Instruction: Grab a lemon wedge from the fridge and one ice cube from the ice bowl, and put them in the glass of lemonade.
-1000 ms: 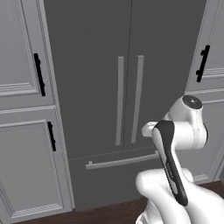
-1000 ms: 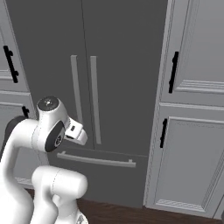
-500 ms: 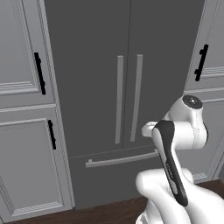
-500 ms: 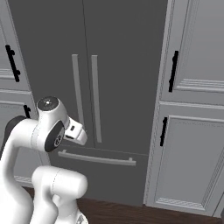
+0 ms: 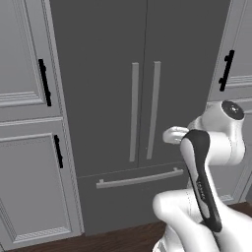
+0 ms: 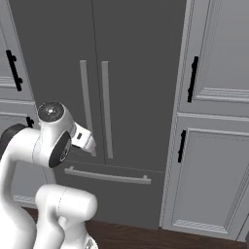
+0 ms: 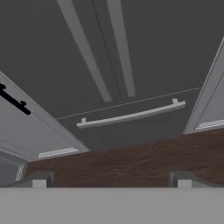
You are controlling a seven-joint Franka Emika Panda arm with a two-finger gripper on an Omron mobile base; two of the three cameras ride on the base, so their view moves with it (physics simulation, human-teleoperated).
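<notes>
The fridge (image 5: 98, 74) (image 6: 141, 58) stands straight ahead, dark grey, with both doors shut. Two long silver handles (image 5: 134, 118) run side by side down its middle, and a lower drawer handle (image 7: 131, 116) lies across below them. My gripper (image 7: 111, 180) is open with nothing between its fingertips (image 7: 39, 180); it points down at the drawer and the floor in front of the fridge. My arm is folded low before the doors, well short of the handles. The lemon wedge, ice cube, ice bowl and glass of lemonade are out of view.
Light grey panelled cabinets with black handles flank the fridge on the left (image 5: 24, 59) and on the right (image 6: 219, 97). Dark wooden floor (image 7: 131, 162) runs along their base.
</notes>
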